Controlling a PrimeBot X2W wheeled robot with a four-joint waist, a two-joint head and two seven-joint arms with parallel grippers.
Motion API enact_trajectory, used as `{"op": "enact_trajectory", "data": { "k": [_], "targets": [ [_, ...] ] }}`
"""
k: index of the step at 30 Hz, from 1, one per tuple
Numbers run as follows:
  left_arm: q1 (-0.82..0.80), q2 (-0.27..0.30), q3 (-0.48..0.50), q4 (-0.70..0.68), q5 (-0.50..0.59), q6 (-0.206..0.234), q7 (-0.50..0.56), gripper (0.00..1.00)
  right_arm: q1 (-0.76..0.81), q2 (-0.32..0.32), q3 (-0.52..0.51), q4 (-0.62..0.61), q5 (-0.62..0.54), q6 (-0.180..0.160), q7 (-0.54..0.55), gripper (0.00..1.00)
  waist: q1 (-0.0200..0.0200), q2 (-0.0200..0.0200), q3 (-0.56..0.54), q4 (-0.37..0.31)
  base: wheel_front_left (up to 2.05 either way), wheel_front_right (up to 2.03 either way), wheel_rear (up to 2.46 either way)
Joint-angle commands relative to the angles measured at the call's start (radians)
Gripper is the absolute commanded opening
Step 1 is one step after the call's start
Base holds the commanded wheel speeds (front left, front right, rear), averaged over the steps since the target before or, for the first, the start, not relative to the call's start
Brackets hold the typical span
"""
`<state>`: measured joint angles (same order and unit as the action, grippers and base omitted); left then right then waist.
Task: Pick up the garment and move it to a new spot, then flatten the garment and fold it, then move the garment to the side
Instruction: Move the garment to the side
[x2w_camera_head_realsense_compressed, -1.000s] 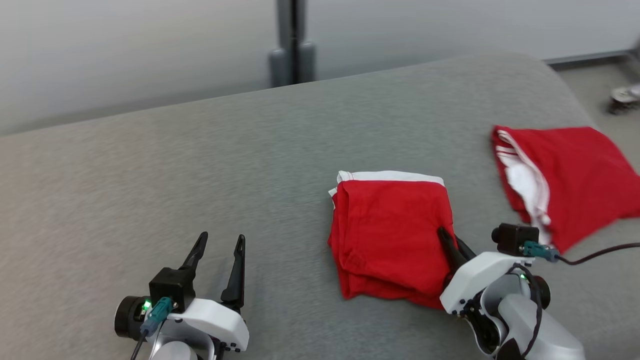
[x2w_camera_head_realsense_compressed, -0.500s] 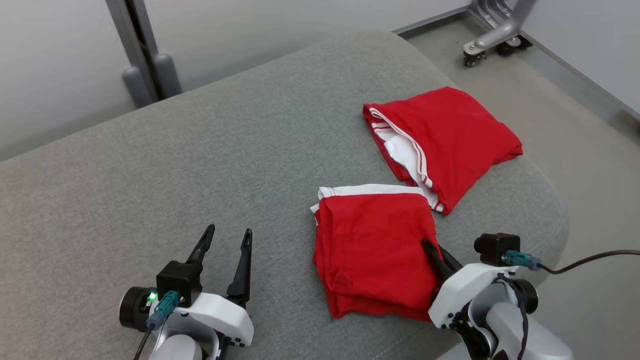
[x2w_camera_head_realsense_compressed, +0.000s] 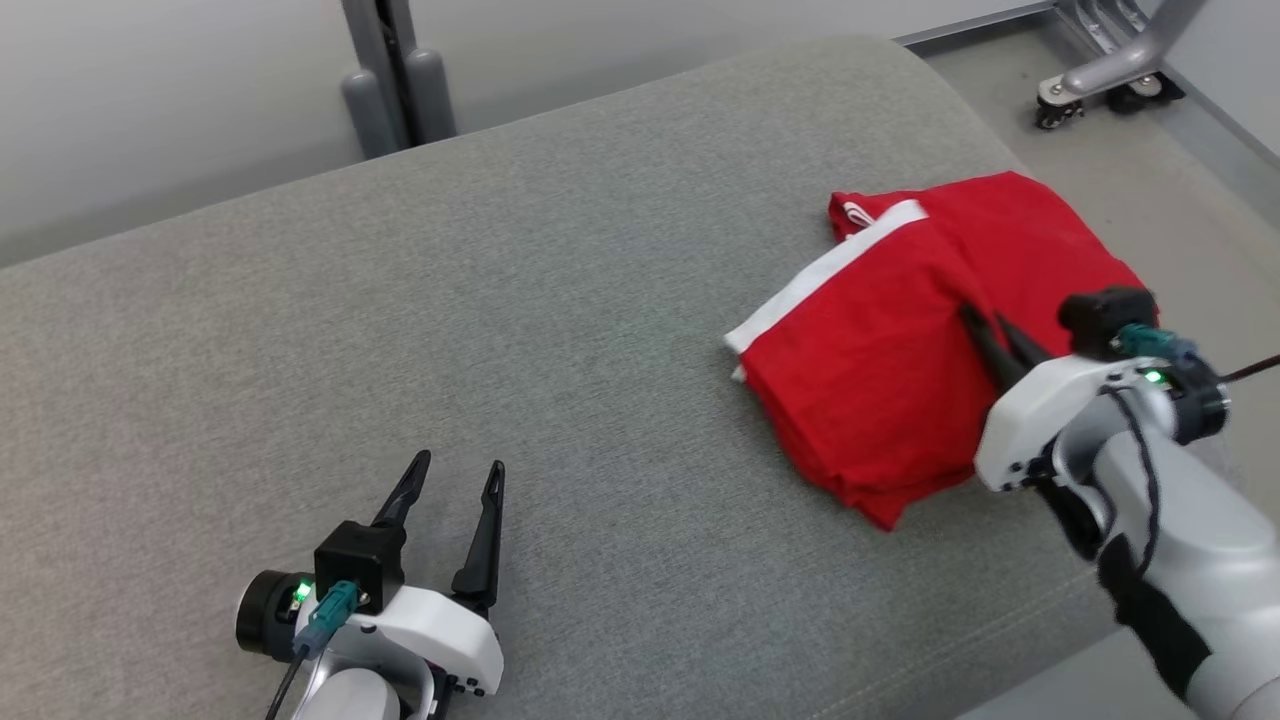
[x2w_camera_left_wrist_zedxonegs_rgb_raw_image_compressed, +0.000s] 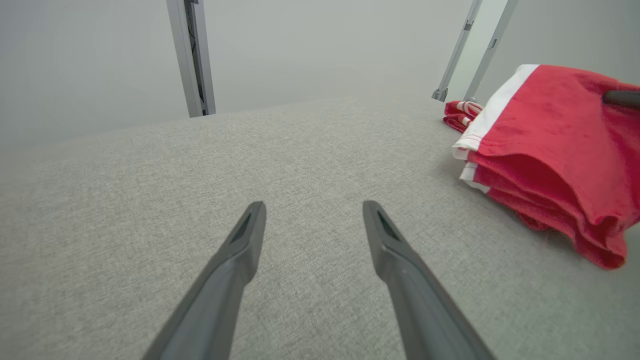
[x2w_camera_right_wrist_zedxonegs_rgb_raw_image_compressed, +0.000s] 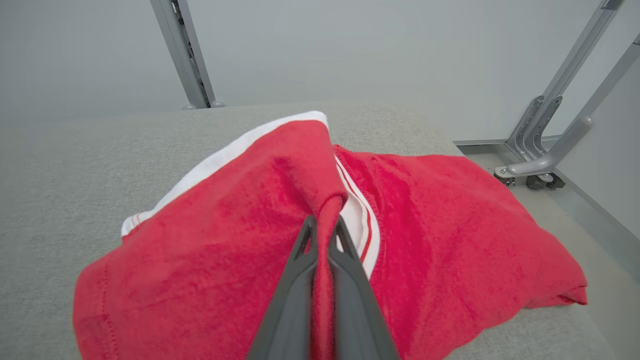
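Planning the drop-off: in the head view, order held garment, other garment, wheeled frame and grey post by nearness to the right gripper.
1. Held garment: in the right gripper.
2. Other garment: just beyond, touching.
3. Wheeled frame: floor, upper right.
4. Grey post: upper left.

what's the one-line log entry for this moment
step: move aside | right hand: shut on folded garment | left hand: open | second garment: partly under it

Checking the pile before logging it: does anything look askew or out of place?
Yes. The folded garment, pinched by the right gripper, lies crooked, overlapping a second red garment at the right end of the cushion.
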<state>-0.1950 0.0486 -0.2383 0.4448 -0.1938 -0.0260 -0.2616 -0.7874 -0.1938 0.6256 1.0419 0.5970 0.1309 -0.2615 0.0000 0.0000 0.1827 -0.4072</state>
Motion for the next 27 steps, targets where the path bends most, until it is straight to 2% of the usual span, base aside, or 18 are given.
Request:
{"op": "enact_trajectory", "data": {
  "k": [1,6,10,11,12,13,14,15,17,20,24,27],
  "targets": [
    [-0.022,0.005,0.000,-0.003,0.007,-0.006,-0.004,1.00,-0.029,-0.031,-0.012,0.036,-0.015,0.000,-0.004,0.00,0.0000,0.0000,0.012,0.039,0.00,0.00,0.00],
    [-0.037,0.005,-0.004,-0.006,0.021,-0.013,-0.004,1.00,-0.117,-0.126,-0.082,0.172,-0.084,0.000,-0.004,0.00,0.0000,0.0000,0.037,0.108,0.00,0.00,0.00],
    [-0.053,0.005,-0.006,-0.009,0.028,-0.016,-0.004,1.00,-0.152,-0.209,-0.172,0.227,-0.155,0.000,-0.004,0.00,0.0000,0.0000,0.059,0.162,0.00,0.00,0.00],
    [-0.055,0.005,-0.005,-0.007,0.031,-0.018,-0.004,1.00,-0.158,-0.230,-0.207,0.234,-0.169,0.000,-0.004,0.08,0.0000,0.0000,0.064,0.175,0.00,0.00,0.00],
    [-0.055,0.005,-0.005,-0.007,0.031,-0.018,-0.004,1.00,-0.158,-0.230,-0.207,0.234,-0.169,0.000,-0.004,0.08,0.0000,0.0000,0.064,0.175,0.00,0.00,0.00],
    [-0.058,0.005,-0.003,-0.005,0.032,-0.020,-0.004,1.00,-0.158,-0.247,-0.236,0.240,-0.196,0.000,-0.004,0.86,0.0000,0.0000,0.070,0.186,0.00,0.00,0.00],
    [-0.061,0.005,-0.001,-0.004,0.035,-0.021,-0.004,1.00,-0.151,-0.257,-0.265,0.244,-0.224,0.000,-0.004,1.00,0.0000,0.0000,0.074,0.196,0.00,0.00,0.00],
    [-0.064,0.005,0.005,-0.004,0.036,-0.021,-0.004,1.00,-0.142,-0.280,-0.345,0.247,-0.266,0.000,-0.004,1.00,0.0000,0.0000,0.079,0.211,0.00,0.00,0.00],
    [-0.063,0.005,0.015,-0.005,0.034,-0.020,-0.004,1.00,-0.128,-0.291,-0.423,0.248,-0.318,0.000,-0.004,1.00,0.0000,0.0000,0.081,0.221,0.00,0.00,0.00],
    [-0.061,0.005,0.027,-0.017,0.031,-0.019,-0.004,1.00,-0.111,-0.267,-0.553,0.192,-0.397,0.000,-0.004,1.00,0.0000,0.0000,0.075,0.232,0.00,0.00,0.00],
    [-0.045,0.005,0.036,-0.028,0.017,-0.011,-0.004,1.00,-0.018,-0.188,-0.724,0.019,-0.523,0.000,-0.004,1.00,0.0000,0.0000,0.057,0.243,0.00,0.00,0.00],
    [-0.034,0.005,0.042,-0.029,0.006,-0.004,-0.004,1.00,0.053,-0.084,-0.806,-0.134,-0.602,0.000,-0.004,1.00,0.0000,0.0000,0.039,0.254,0.00,0.00,0.00]
  ]
}}
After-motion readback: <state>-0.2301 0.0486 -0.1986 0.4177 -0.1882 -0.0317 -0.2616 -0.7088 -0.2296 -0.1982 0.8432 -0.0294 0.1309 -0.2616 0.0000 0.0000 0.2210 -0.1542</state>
